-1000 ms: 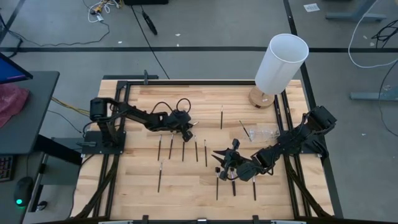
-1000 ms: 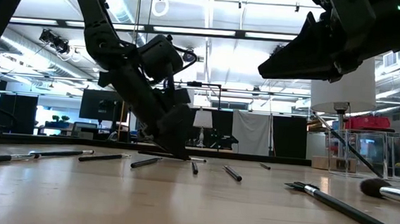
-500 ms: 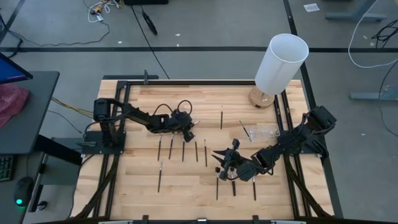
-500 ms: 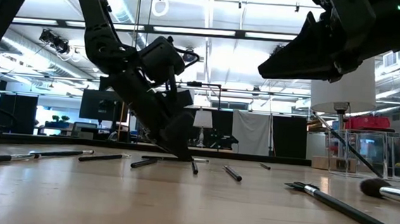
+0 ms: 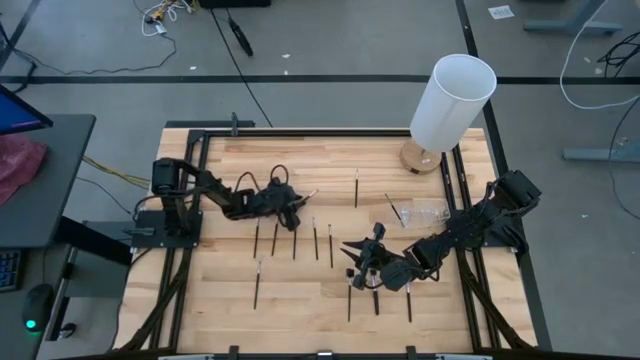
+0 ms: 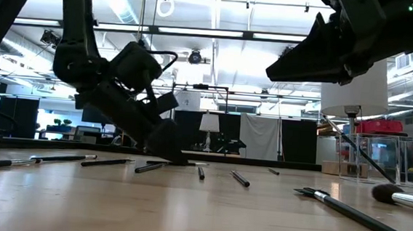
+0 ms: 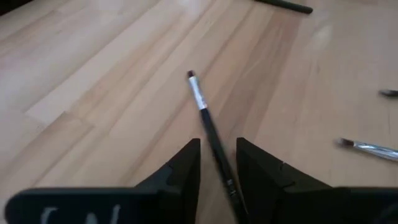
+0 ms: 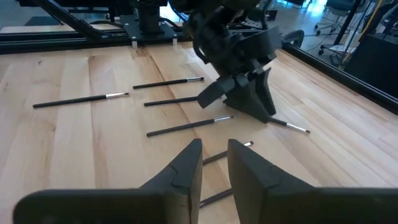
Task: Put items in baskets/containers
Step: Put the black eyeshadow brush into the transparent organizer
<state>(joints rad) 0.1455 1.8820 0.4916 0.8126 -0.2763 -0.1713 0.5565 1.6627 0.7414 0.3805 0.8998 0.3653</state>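
Note:
Several thin dark brushes lie flat on the wooden table (image 5: 230,300): a row (image 5: 295,240) at mid-table, one farther back (image 5: 357,187), and others nearer the front (image 5: 257,282). The clear holder (image 5: 425,212) stands at the right and also shows in the low view (image 6: 400,158). My left gripper (image 5: 293,207) slants low to the table, part open around one brush (image 7: 202,109). The brush's silver-ferruled tip (image 5: 311,194) sticks out beyond the fingers. My right gripper (image 5: 350,258) hovers part open and empty above the front brushes. My left gripper has the brush's dark shaft (image 7: 216,146) between its two fingers, with the fingers lying along the brush, not across it. The fingers come slanting down from the table's left side (image 6: 171,153). The ferrule end (image 8: 292,126) juts out past the fingertips, low over the table.
A tall white cylinder (image 5: 452,100) on a round wooden base stands at the back right, just beyond the holder. More brushes (image 5: 377,298) lie under and in front of my right gripper. Black frame rails (image 5: 190,170) run along the table's edges.
My left gripper has stayed roughly in place and turned a little. My right arm has kept still.

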